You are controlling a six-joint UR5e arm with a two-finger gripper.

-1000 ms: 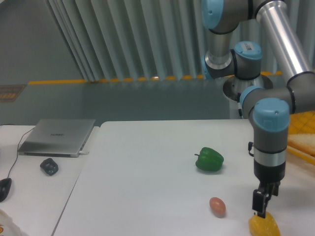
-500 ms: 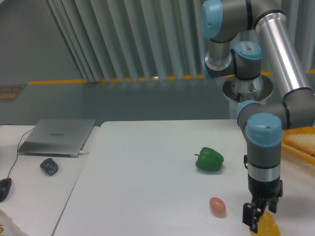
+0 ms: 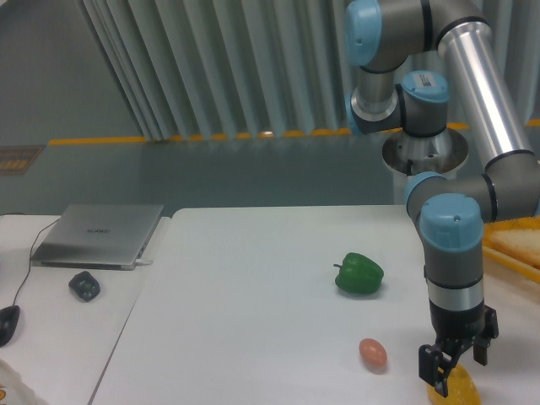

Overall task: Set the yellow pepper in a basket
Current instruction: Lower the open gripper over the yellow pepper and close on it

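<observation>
The yellow pepper (image 3: 461, 391) lies at the table's front right, partly cut off by the bottom of the view. My gripper (image 3: 456, 361) hangs straight down over it, open. One finger stands on the pepper's left and the other on its right, well above its top. The fingers hide the pepper's stem area. The yellow woven basket (image 3: 525, 221) shows only as a strip at the right edge, behind my arm.
A green pepper (image 3: 359, 273) rests mid-table, and a small reddish-brown egg-shaped thing (image 3: 372, 353) lies just left of my gripper. On the left side table are a closed laptop (image 3: 99, 234), a small dark object (image 3: 84, 285) and a mouse (image 3: 7, 323).
My gripper stayed well above the yellow pepper, shifting slightly. Over the last half second the wrist turned with the fingers still above the pepper.
</observation>
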